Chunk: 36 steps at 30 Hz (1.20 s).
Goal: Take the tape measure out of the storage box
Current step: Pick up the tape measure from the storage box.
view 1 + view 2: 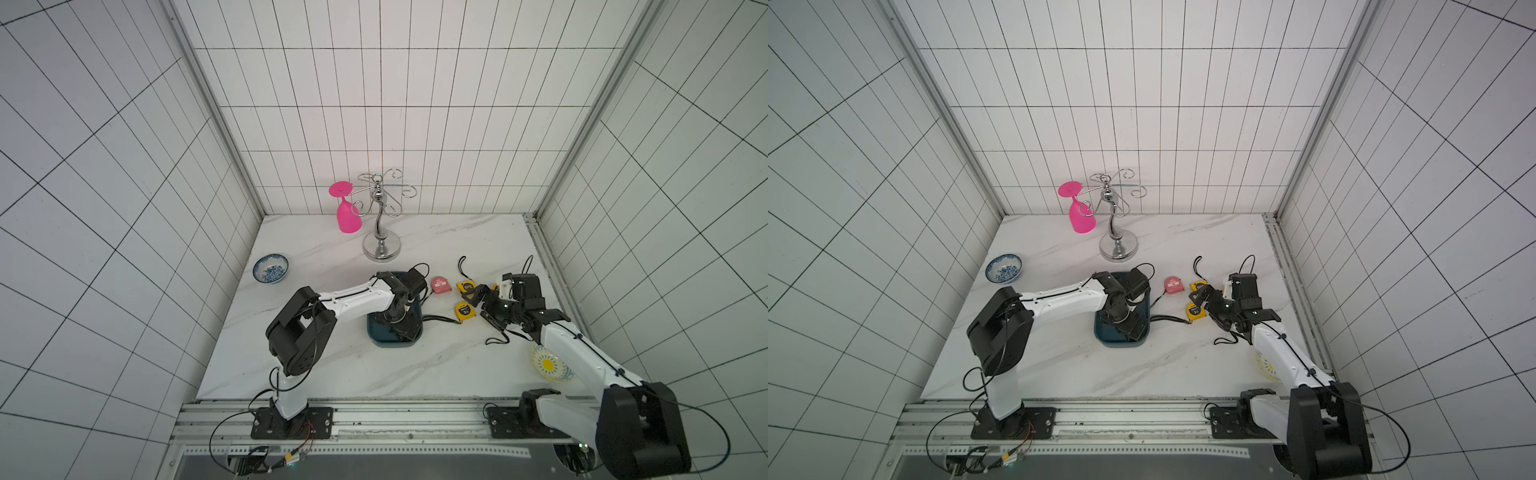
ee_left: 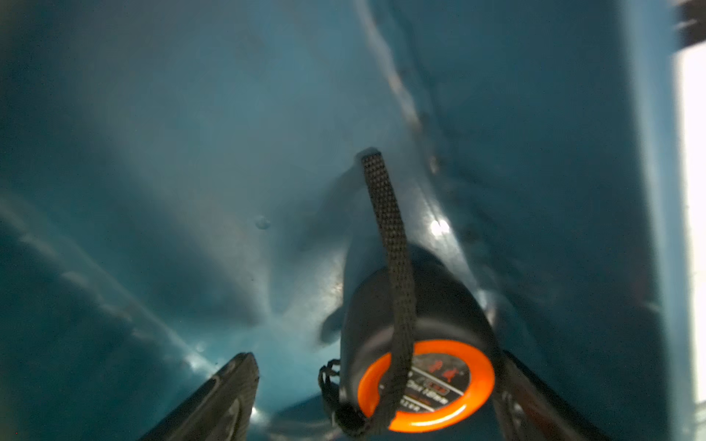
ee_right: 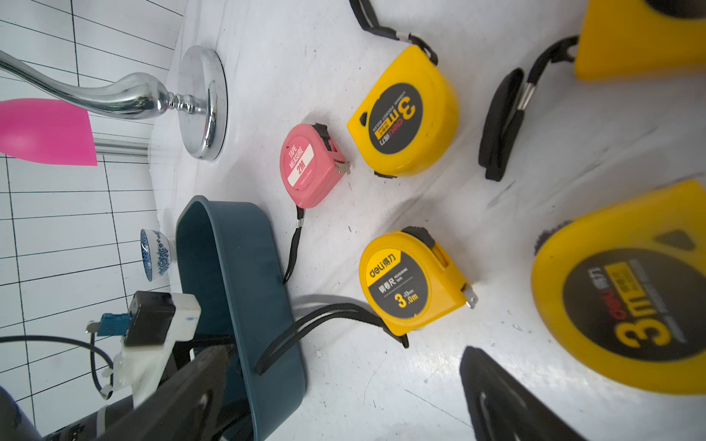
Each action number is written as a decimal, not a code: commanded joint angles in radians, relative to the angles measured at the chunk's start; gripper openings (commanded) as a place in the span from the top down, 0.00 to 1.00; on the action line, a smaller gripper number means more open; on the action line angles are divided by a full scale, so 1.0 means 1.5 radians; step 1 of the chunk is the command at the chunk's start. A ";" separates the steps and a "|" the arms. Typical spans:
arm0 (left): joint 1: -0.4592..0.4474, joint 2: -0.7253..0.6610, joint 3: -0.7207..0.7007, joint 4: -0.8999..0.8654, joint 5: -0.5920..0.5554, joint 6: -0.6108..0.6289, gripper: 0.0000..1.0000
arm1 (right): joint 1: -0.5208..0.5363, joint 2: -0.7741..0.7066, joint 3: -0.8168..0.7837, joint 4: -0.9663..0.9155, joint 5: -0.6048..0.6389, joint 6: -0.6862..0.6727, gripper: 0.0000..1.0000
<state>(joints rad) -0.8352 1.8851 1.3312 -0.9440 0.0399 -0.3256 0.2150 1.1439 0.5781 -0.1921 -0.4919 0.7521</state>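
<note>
the tape (image 2: pixel 420 324), black with an orange ring, is seen on the floor of the box (image 2: pixel 153 152), close to one wall; which wall cannot be told. the left gripper (image 2: pixel 376 366) is lowered into the box with its jaws wide and nothing held. the tape is flanked by the fingers (image 2: pixel 229 397), right beside one and well apart from the other. the right gripper (image 3: pixel 344 389) is likewise spread wide and empty. it is held over the table (image 3: pixel 267 57) at about 3 o'clock from the box, where a pink tape (image 3: pixel 309 168) and yellow tapes (image 3: pixel 408 282) are laid out.

several failures can be expected. since the tape is off centre, it is likely to be shoved across the slick floor as the jaws are shut. its case looks rounded and smooth, so it may be turned or squeezed out. the strap (image 2: pixel 389 236) is draped over the case and may be pinched under a pad, so that webbing is gripped rather than plastic. the finger next to the wall may be jammed against it, and the light box may then be dragged or lifted with the tape. a yellow tape's strap (image 3: pixel 290 336) is laid against the box's outer wall and could be pulled along if the box is shifted.
</note>
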 commanded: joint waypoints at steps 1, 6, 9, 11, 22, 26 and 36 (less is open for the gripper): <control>0.008 0.003 0.000 -0.002 -0.045 -0.018 0.03 | -0.007 0.003 0.032 -0.006 0.003 -0.006 0.01; 0.018 -0.030 -0.003 0.001 -0.055 -0.029 0.03 | -0.007 -0.001 0.031 -0.006 0.005 -0.007 0.01; 0.009 -0.047 -0.007 0.019 -0.034 -0.003 0.03 | -0.007 0.001 0.029 -0.002 0.005 -0.006 0.01; -0.001 -0.043 -0.004 0.019 -0.032 0.012 0.03 | -0.007 0.003 0.029 0.000 0.004 -0.005 0.01; -0.013 0.003 0.005 0.012 -0.051 0.044 0.07 | -0.008 0.009 0.029 0.002 0.002 -0.003 0.01; -0.014 0.011 0.001 0.034 -0.055 0.049 0.10 | -0.008 0.013 0.028 0.004 0.001 -0.001 0.01; -0.015 0.042 0.031 0.048 -0.057 0.049 0.18 | -0.008 0.027 0.021 0.020 -0.003 0.007 0.01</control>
<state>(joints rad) -0.8501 1.9297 1.3415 -0.8982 -0.0311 -0.2619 0.2150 1.1782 0.5789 -0.1829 -0.4927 0.7559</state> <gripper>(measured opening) 0.826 0.990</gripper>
